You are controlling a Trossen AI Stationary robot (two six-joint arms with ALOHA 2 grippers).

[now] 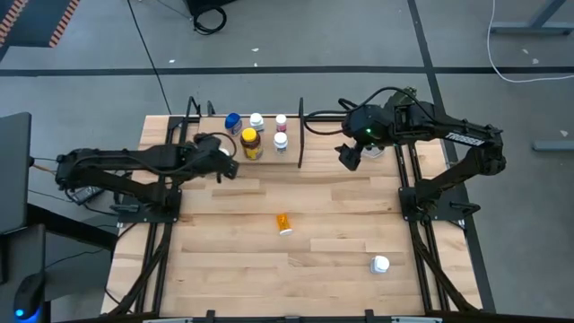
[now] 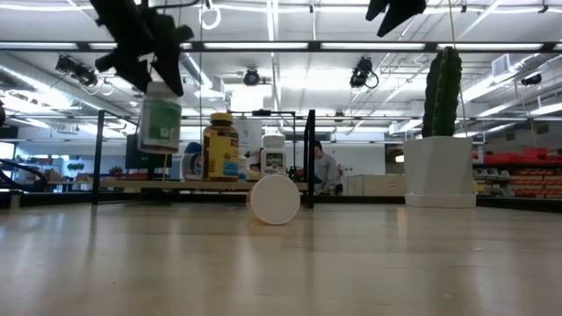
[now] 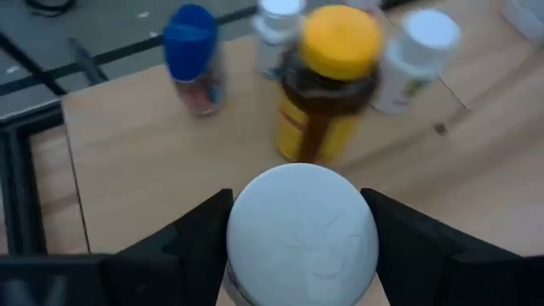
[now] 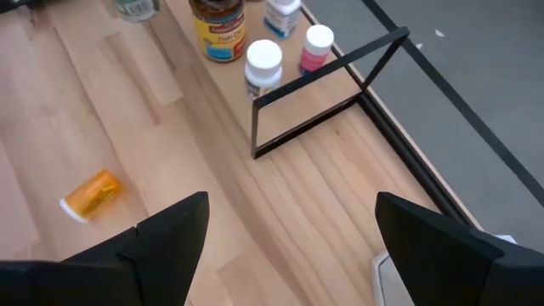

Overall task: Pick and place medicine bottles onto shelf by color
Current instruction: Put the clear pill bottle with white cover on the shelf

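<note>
Both grippers differ — left gripper clamps a white-capped bottle above the shelf, right gripper spread empty.

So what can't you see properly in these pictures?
- Held white-capped bottle: in the left wrist view its cap hides its label; left gripper clamps it.
- Yellow-lidded bottle: label blurred, left wrist view.
- Shelf bottles' labels: too small, low view.
- Right gripper: lower parts of the fingers cut off by the right wrist view's edge.

two dark, near-black jointed arms, one at frame left, one at frame right, on black metal bases. the right arm shows a small green light, looping black cable and pale lettering; the left arm is plain.
</note>
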